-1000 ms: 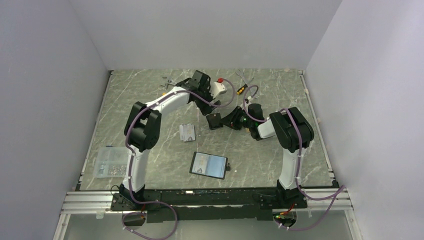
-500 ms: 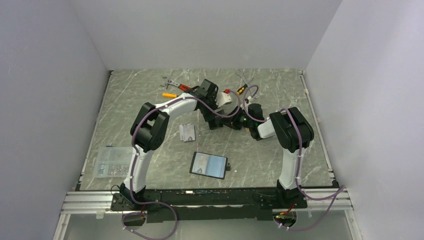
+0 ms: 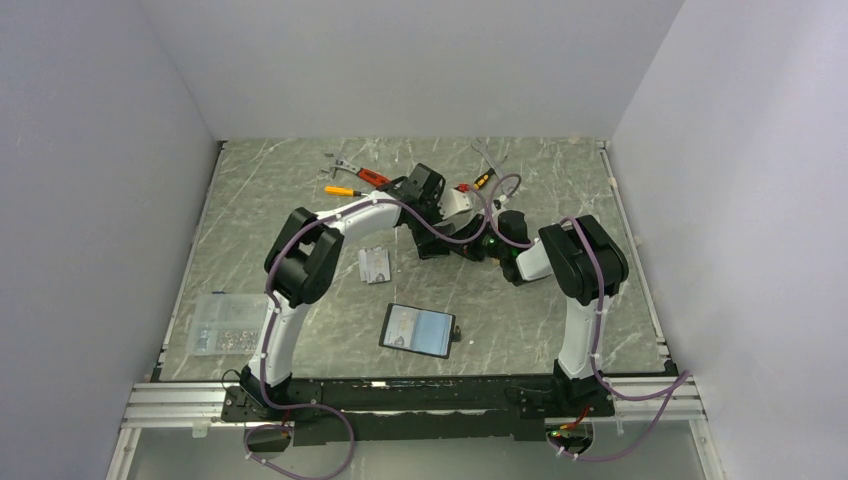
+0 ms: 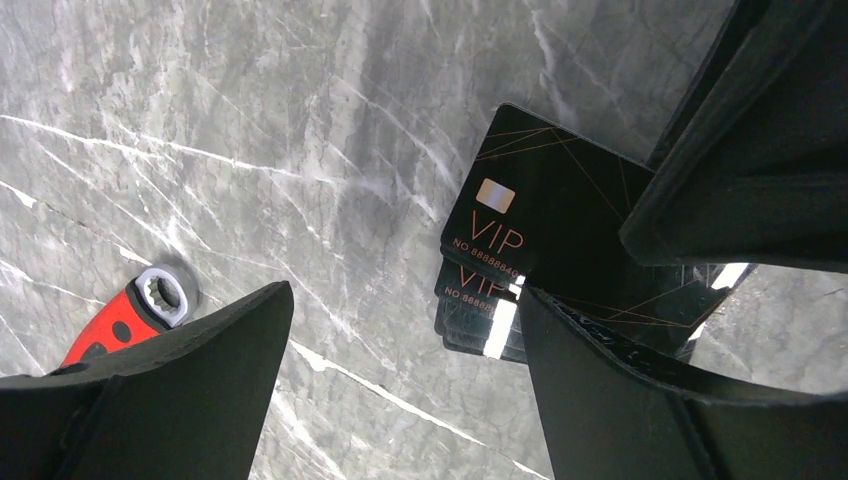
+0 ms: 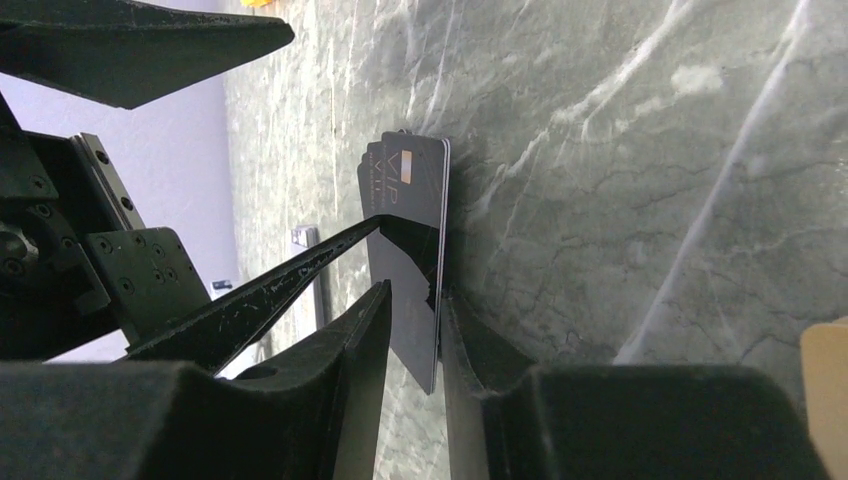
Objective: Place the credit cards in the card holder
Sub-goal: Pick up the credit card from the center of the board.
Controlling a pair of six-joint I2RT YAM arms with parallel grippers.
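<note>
Closing on a small fanned stack of black VIP cards (image 5: 410,200) with fingers that are almost together, the right gripper (image 5: 415,295) is around the edge of the stack, close over the marble table (image 3: 300,330), toward the far middle. I cannot tell whether the cards touch the stone. Gold lettering and a small chip square show on the top card, and a second "VIP" peeks out beneath it. The left gripper (image 4: 405,295) comes in from the left with its fingers (image 4: 150,400) spread wide, holding nothing. One tip sits right at the face of the stack, though whether it presses on it I cannot say. A red ring spanner (image 4: 135,315) lies on the table just beside the other finger. Nearer, a few overlapping silver-grey cards lie flat together. Nearer again, at the middle of the table, the card holder (image 3: 435,333) lies open, black with a paler grey left half and its strap sticking out to the right. I cannot make out a card in it. At the near left sits a clear plastic box (image 3: 222,324) of small metal parts.
</note>
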